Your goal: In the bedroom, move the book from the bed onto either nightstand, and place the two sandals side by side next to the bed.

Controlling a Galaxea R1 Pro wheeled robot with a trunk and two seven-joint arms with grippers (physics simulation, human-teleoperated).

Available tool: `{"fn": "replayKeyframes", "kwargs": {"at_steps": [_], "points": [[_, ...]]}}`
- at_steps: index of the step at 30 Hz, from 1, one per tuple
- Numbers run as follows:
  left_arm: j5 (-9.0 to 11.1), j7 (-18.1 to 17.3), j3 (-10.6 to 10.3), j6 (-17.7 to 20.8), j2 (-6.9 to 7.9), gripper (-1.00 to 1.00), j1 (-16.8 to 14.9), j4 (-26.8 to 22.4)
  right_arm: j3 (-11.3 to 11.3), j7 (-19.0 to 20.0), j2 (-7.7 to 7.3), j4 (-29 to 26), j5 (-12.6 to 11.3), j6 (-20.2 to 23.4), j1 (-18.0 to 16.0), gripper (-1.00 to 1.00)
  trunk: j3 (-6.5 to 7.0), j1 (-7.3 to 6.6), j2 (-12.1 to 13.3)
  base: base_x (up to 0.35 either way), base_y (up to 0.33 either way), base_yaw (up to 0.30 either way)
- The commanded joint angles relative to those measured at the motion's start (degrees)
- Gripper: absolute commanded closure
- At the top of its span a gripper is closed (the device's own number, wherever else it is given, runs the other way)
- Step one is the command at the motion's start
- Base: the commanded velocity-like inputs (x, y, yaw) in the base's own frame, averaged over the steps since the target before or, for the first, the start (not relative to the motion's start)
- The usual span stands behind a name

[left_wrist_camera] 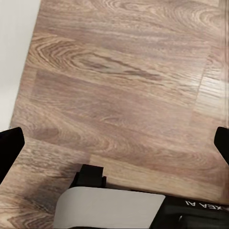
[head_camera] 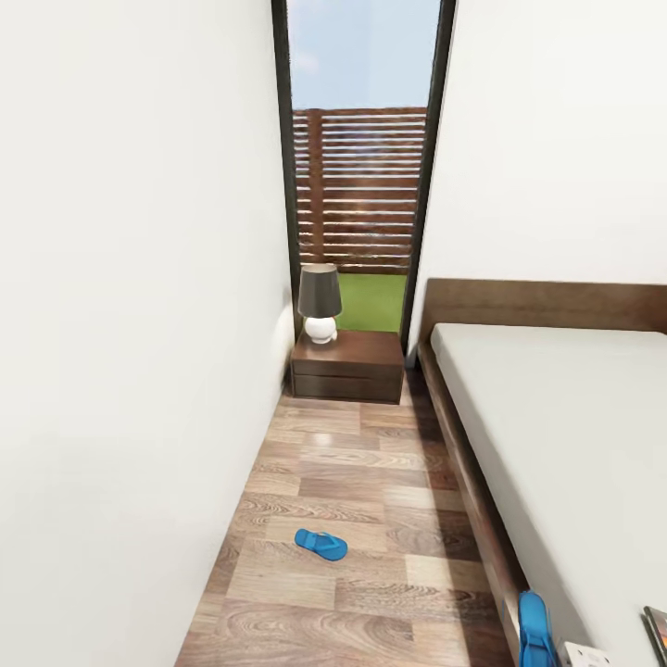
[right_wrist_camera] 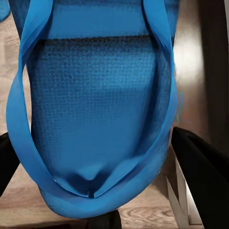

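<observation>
Blue is standing out twice in the head view: one sandal (head_camera: 320, 544) is lying flat on the plank floor (head_camera: 343, 463) at about 7 o'clock, well apart from the bed (head_camera: 565, 435), while the second sandal (head_camera: 535, 632) is showing at 5 o'clock, right against the bed's wooden side rail. A dark sliver at the far 4 o'clock edge is looking like the book (head_camera: 657, 634), lying on the grey mattress, though it is cut off too much to be sure. Straight ahead at 12 o'clock, the nightstand (head_camera: 347, 365) is sitting below the tall window (head_camera: 361, 167), just beside the headboard, and is carrying a lamp (head_camera: 320, 301) with a dark shade and a round white base. White walls are closing in the narrow floor strip on the 9 o'clock side. In the right wrist view, the second sandal (right_wrist_camera: 93, 105) is hanging close before the camera, straps and textured sole facing it; the right claw (right_wrist_camera: 102, 164) is showing a dark finger (right_wrist_camera: 202, 171) on each side of the sole, but whether they are pinching it I cannot tell. In the left wrist view, the left claw (left_wrist_camera: 117, 145) is spread wide, fingers (left_wrist_camera: 9, 148) at opposite edges, over bare floor.
</observation>
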Motion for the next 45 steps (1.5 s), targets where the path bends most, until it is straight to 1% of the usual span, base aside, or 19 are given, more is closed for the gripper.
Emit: {"fn": "replayKeyframes", "kwargs": {"at_steps": [1,3,4,6,7,9,12,17,24,33,38,45], "points": [[0.4,0.3,-0.4,-0.1,-0.89,-1.00,-0.1,-0.8,0.5,0.1,3.15,0.1,0.0,0.0,0.0,1.00,-0.05,0.00,0.0,0.000,0.000,0.000],[0.3,0.4,-0.4,0.1,-1.25,-1.00,-0.1,-2.7,1.4,-0.1,4.31,0.1,1.9,0.1,0.0,1.00,-0.05,0.00,0.0,0.000,0.000,0.000],[0.3,0.4,-0.4,0.1,-1.57,-1.00,-0.1,-4.5,1.8,-0.6,4.70,0.1,3.7,0.2,0.0,1.00,-0.05,0.00,0.0,0.000,0.000,0.000],[0.3,0.5,-0.4,0.2,-1.83,-1.00,-0.1,-7.4,2.1,-1.7,4.95,0.1,5.1,0.3,0.0,1.00,-0.05,0.00,0.0,0.000,0.000,0.000],[0.3,0.6,-0.4,0.3,-1.95,-1.00,-0.1,-9.9,2.2,-2.3,5.03,0.0,5.5,0.4,0.0,1.00,-0.05,0.00,0.0,0.000,0.000,0.000],[0.3,0.6,-0.4,0.3,-2.03,-1.00,-0.1,-12.6,2.2,-2.6,5.06,0.0,5.8,0.5,0.0,1.00,-0.05,0.00,0.0,0.000,0.000,0.000],[0.3,0.6,-0.4,0.3,-2.01,-1.00,-0.1,-14.5,2.1,-2.8,5.07,0.0,5.9,0.2,0.0,1.00,-0.05,0.00,0.0,0.000,0.000,0.000],[0.4,0.3,-0.4,0.0,-1.77,-1.00,-0.1,-14.5,2.0,-2.8,4.99,0.1,5.8,-0.2,0.0,1.00,-0.05,0.00,0.0,0.076,-0.042,0.000],[0.3,0.3,-0.4,0.0,-1.81,-1.00,0.1,-12.6,1.9,-2.8,4.94,0.1,5.7,-0.2,0.0,1.00,-0.05,0.00,0.0,0.247,-0.146,0.000],[0.3,0.3,-0.4,0.0,-1.83,-1.00,0.1,-12.5,1.9,-2.8,4.94,0.1,5.7,-0.1,0.0,1.00,-0.05,0.00,0.0,0.262,-0.149,0.000],[0.3,0.3,-0.4,0.0,-1.75,-1.00,0.0,-12.5,1.9,-2.8,4.94,0.1,5.7,-0.1,0.0,1.00,-0.05,0.00,0.0,0.265,-0.054,0.000],[0.3,0.3,-0.4,-0.1,-1.74,-1.00,0.1,-12.5,1.9,-2.8,4.94,0.1,5.7,-0.2,0.0,1.00,-0.05,0.00,0.0,0.168,-0.003,-0.161]]}}
